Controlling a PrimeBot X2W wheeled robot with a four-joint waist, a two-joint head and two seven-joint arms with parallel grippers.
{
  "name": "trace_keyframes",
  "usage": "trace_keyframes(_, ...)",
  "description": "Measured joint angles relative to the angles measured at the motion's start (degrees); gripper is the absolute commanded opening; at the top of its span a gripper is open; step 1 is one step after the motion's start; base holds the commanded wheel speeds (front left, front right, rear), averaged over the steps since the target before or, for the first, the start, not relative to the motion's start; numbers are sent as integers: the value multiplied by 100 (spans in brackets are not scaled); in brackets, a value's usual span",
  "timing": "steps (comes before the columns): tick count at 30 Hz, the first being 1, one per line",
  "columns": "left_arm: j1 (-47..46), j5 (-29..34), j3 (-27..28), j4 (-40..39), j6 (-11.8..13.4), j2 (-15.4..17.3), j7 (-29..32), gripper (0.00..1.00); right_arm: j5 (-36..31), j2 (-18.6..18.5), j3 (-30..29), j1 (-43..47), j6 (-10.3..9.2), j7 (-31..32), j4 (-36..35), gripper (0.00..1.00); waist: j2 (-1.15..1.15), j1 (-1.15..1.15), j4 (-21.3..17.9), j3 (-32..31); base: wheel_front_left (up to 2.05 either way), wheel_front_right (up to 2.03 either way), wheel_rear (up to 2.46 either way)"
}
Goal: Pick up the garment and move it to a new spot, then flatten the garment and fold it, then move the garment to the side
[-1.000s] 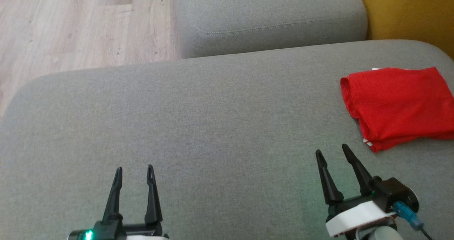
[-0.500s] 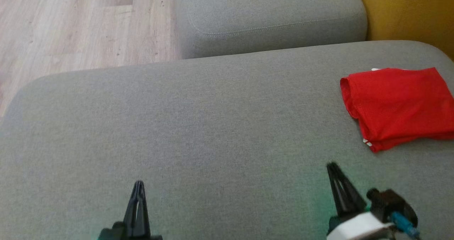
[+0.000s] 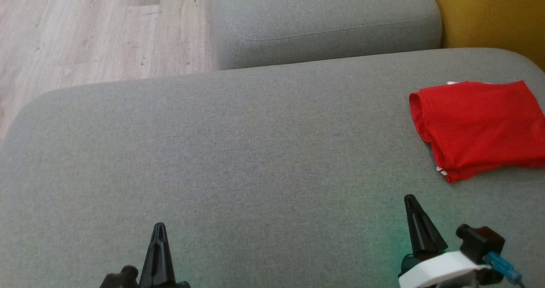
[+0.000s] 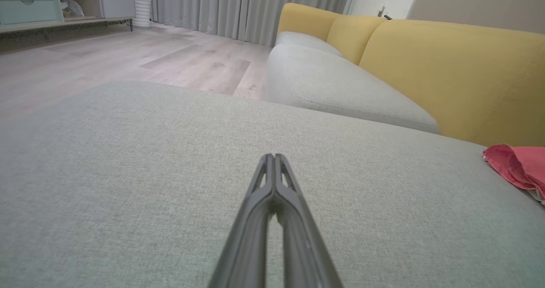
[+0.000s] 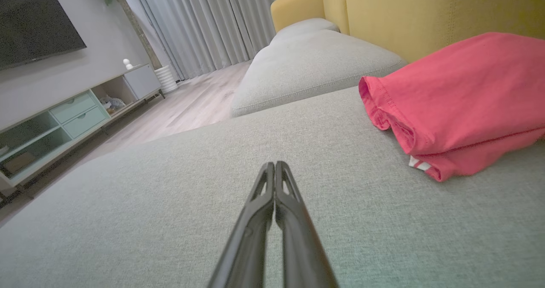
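Note:
The red garment (image 3: 479,126) lies folded at the right side of the grey sofa cushion (image 3: 255,151), its right part cut off by the picture's edge. In the right wrist view the garment (image 5: 460,100) sits up and to the right of my fingers, apart from them; the left wrist view catches its corner (image 4: 517,166) at the far right. My left gripper (image 3: 159,228) is shut and empty over the cushion's near left (image 4: 273,156). My right gripper (image 3: 409,198) is shut and empty too (image 5: 275,164), a short way in front of the garment's near corner.
A second grey cushion (image 3: 328,19) adjoins at the back, with the yellow backrest (image 3: 489,15) to the right. Wooden floor (image 3: 85,32) lies beyond the cushion's left and far edge. A TV unit (image 5: 72,113) and curtains (image 5: 204,24) stand further off.
Both grippers have gone from open to shut with nothing in them and have drawn back toward the bottom of the head view. The garment has stayed where it was.

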Motion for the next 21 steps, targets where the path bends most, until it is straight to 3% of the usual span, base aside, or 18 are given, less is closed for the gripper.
trace_keyframes(21,-227,-1455,203,145,-294,25,291,0,1463,-5,-214,-82,0,282,-4,0,0,0,12,28,0,0,0)
